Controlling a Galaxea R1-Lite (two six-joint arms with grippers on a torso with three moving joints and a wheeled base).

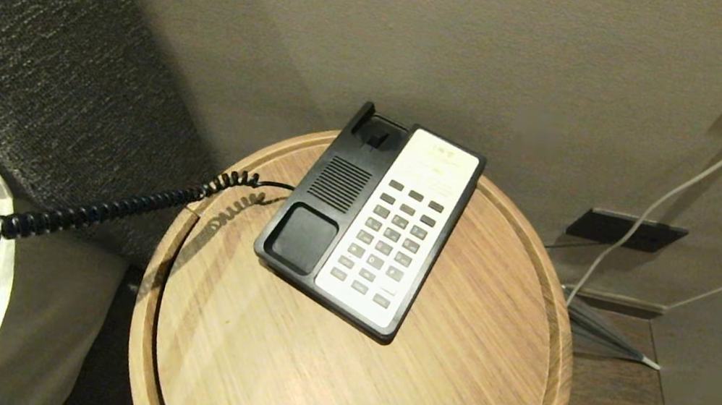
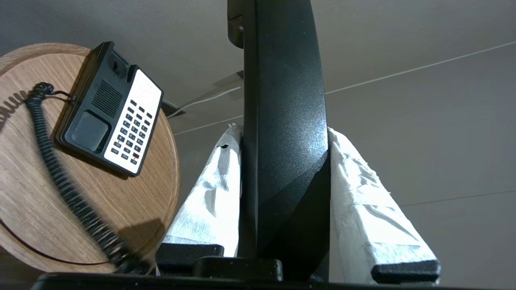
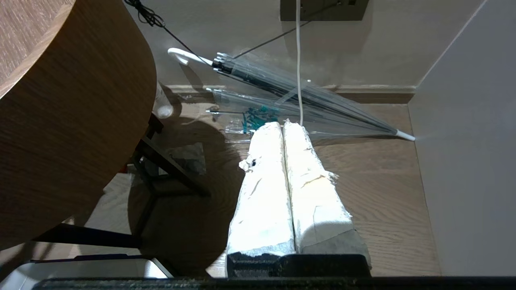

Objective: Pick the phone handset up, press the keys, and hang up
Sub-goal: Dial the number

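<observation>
- Left gripper (image 2: 284, 161): clamped across the middle of the phone handset (image 2: 282, 121), one white-wrapped finger (image 2: 213, 193) on each side; the handset runs lengthwise between them, away from the wrist.
- Handset location: off its cradle and held out past the table's edge, outside the head view.
- Coiled cord (image 1: 73, 213): stretches from the phone base (image 1: 369, 222) across the rim of the round wooden table (image 1: 487, 370) and off to the robot's left.
- Right gripper (image 3: 284, 189): fingers pressed together, empty, parked low beside the table above the floor.
- Risk — cord tension: a further pull away could drag the light base toward the table edge.
- Risk — slip: the glossy, curved shell may rotate in the padded grip, spoiling alignment for hang-up.
</observation>
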